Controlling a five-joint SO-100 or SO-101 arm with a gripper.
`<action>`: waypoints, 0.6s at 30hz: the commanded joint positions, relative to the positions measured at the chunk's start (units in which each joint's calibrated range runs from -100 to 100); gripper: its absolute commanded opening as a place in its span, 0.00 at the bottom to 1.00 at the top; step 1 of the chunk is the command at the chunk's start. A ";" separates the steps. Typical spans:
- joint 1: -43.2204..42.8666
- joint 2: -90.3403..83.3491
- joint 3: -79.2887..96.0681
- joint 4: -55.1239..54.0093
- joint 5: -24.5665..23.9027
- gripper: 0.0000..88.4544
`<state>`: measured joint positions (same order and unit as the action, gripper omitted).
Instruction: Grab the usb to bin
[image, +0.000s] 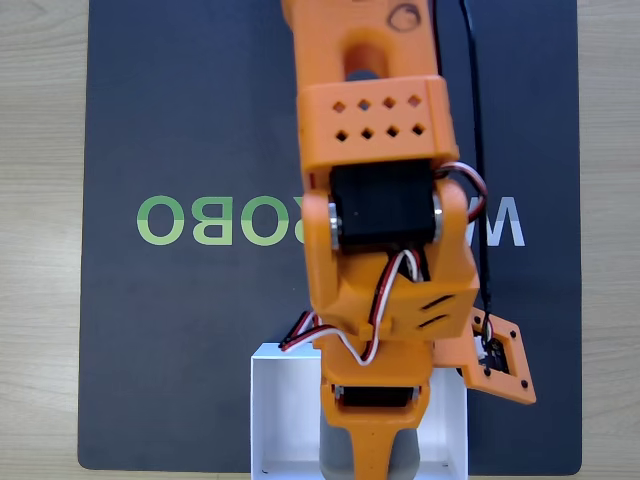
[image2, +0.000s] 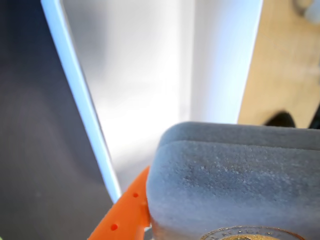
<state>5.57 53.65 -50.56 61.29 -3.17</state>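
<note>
End effector (image: 368, 455) of the orange arm (image: 375, 200) points toward the bottom edge of the fixed view, reaching down into the bin (image: 285, 420). It is opening around the usb (image2: 235, 185), whose grey body shows on both sides of the orange finger (image: 366, 440) at the bottom of that view. In the wrist view the usb sits close to the lens at lower right: a dark grey, felt-like block with rounded corners, and the rim of its gold emblem (image2: 252, 234) just peeks in at the bottom edge. An orange finger with small holes (image2: 125, 217) is at the block's left side.

The usb is over the bin's white floor, inside the walls; whether it touches the floor cannot be told. The bin's thin left wall (image2: 80, 95) runs diagonally through the wrist view, with the pale interior to its right.

In the fixed view the bin lies at the bottom centre of a dark mat (image: 180, 130), near the mat's lower edge. The mat bears green and white lettering (image: 195, 220), partly hidden by the arm. Red, white and black wires (image: 385, 290) loop along the arm's lower joints, and a black cable (image: 478, 120) runs down its right side. The mat rests on a light wooden bench (image: 40, 250).
</note>
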 joint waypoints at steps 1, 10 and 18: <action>0.32 -5.54 -0.29 -0.58 0.17 0.40; 0.32 -5.54 -0.29 -0.23 0.23 0.43; 0.41 -5.46 -0.20 -0.05 0.28 0.64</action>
<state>5.57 53.47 -50.56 61.29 -3.17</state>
